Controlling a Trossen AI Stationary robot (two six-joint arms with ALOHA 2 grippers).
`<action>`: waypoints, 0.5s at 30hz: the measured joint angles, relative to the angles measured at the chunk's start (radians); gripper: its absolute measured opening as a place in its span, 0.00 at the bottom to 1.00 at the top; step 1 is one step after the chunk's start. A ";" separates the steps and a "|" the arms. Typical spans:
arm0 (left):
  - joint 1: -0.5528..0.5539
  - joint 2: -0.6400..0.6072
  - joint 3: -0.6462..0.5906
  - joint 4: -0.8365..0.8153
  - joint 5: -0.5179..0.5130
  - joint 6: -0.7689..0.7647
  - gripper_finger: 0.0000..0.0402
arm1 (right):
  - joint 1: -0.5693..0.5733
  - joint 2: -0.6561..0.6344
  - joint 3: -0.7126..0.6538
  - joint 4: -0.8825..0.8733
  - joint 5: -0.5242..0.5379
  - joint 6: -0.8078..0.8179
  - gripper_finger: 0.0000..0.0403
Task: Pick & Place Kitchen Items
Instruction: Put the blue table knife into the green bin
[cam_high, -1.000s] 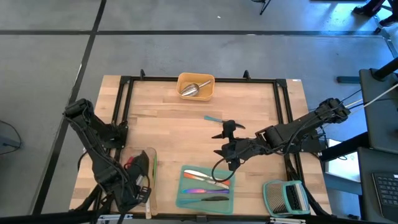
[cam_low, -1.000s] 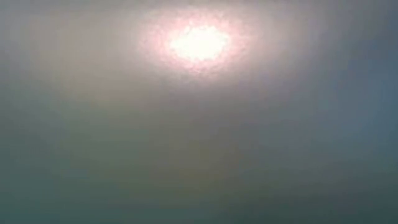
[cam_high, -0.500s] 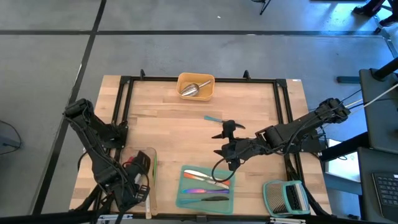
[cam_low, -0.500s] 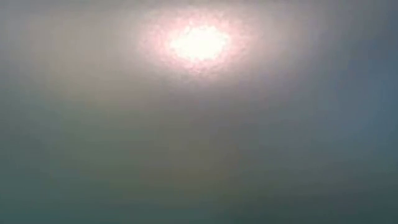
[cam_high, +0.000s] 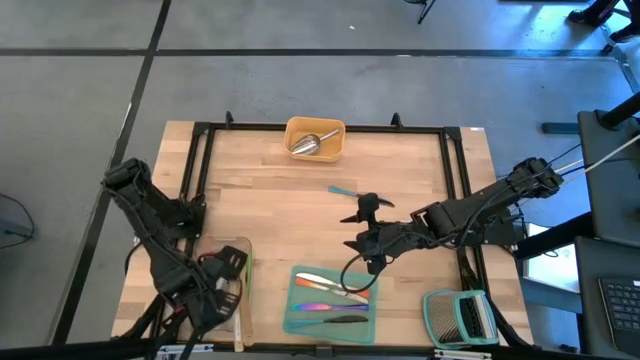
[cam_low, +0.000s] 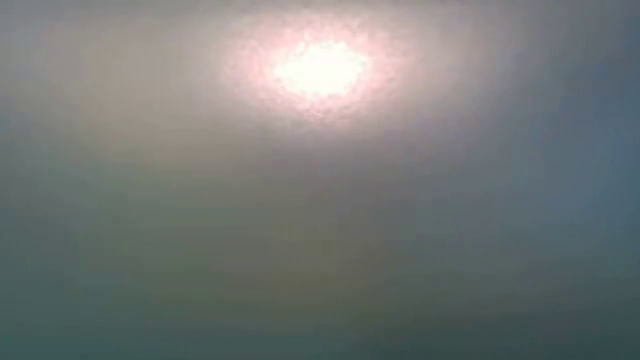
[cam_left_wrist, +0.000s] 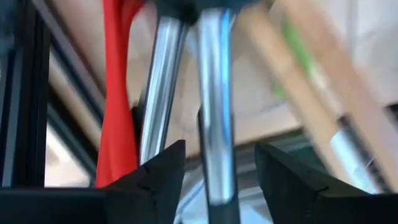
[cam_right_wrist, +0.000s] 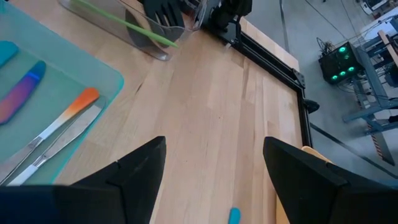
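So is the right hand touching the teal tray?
Apart. The right wrist view shows the right hand open over bare wood, with the teal tray off to one side, clear of both fingers.

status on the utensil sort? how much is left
Mostly sorted: scoop in the yellow tray, cutlery in the teal tray, long tools in the clear tray. Left gripper is over the clear tray, fingers apart around a steel handle. Right gripper is open, empty. Left: the blue piece on the table.
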 joint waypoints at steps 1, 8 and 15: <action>0.008 0.000 0.000 -0.009 -0.022 0.021 0.48 | 0.000 0.000 0.000 0.000 0.000 0.000 0.68; 0.106 0.000 0.000 -0.028 -0.059 0.210 0.52 | 0.000 0.000 0.000 -0.002 0.001 0.000 0.68; 0.274 -0.013 0.001 -0.032 -0.015 0.549 0.52 | 0.009 -0.005 0.000 -0.065 0.000 0.002 0.68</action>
